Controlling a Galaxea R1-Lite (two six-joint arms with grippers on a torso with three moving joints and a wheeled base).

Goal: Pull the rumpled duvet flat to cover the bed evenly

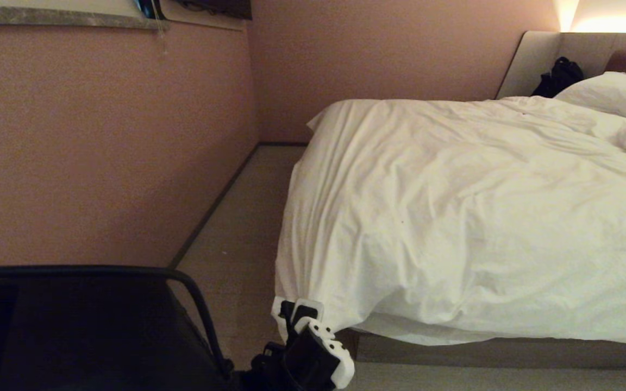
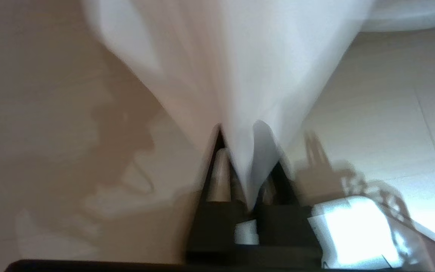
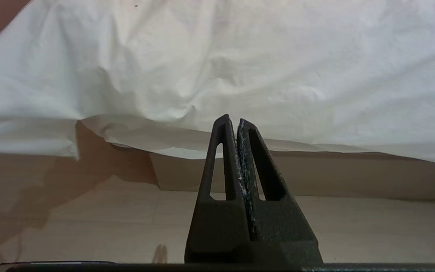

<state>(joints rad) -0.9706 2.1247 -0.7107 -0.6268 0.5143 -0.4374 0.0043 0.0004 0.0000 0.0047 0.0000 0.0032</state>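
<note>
So the duvet [image 1: 470, 217] is spread over pretty much the whole bed [image 1: 508, 353], puffy and creased, with its near left corner hanging off the bed's foot corner toward the floor. The left gripper [image 1: 298, 317] is right at that corner, low beside the bed base. In the left wrist view the cloth funnels down between the 2 fingers [image 2: 217, 177], which stand a little apart with the fabric bunched in the gap, so I'd call it a loose pinch. The right gripper [image 3: 237, 128] is pressed fully closed, holding nothing, pointed at the bed's near long side.

My guess: this is the tail end of a corner pull. Next move probably needs the left gripper to close again on the duvet corner and keep holding it.
</note>
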